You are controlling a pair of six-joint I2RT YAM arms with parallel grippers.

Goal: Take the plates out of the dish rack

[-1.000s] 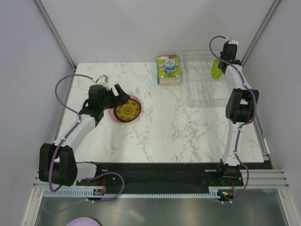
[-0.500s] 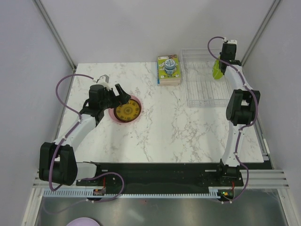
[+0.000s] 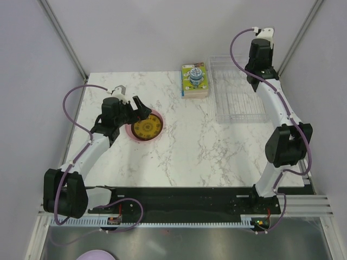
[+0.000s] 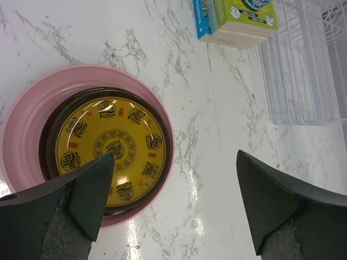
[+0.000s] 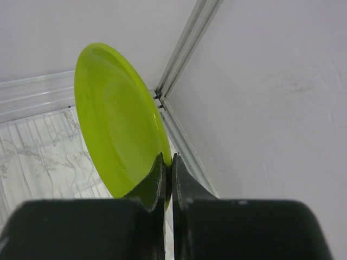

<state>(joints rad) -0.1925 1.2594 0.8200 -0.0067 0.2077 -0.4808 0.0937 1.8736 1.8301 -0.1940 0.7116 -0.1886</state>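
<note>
Plates (image 3: 146, 127) are what this job moves, and 3 of the 4 sit nested on the marble table (image 3: 206, 146) near the left arm: the pink plate (image 4: 21, 130) at the bottom, the red plate (image 4: 50, 127) inside it, the yellow plate (image 4: 111, 149) on top. The left gripper (image 4: 173, 156) hangs just above that stack with its 2 fingers spread wide apart, gripping nothing.

Farther back, a printed box (image 3: 195, 80) lies flat beside the clear dish rack (image 3: 238, 100). The top view shows no plate between the rack's bars.

At the far right corner, the right gripper (image 5: 168, 162) is raised above the rack's far end. Its fingers are pinched together on the lower rim of the lime green plate (image 5: 116, 119), which stands on edge in the air, clear of the rack. The top view hides this plate behind the wrist.

You are most likely on the final unloading step: plate 4 is out of the rack but not yet set down. Next, carry it across to the table, tip it flat, lower it, then release.
</note>
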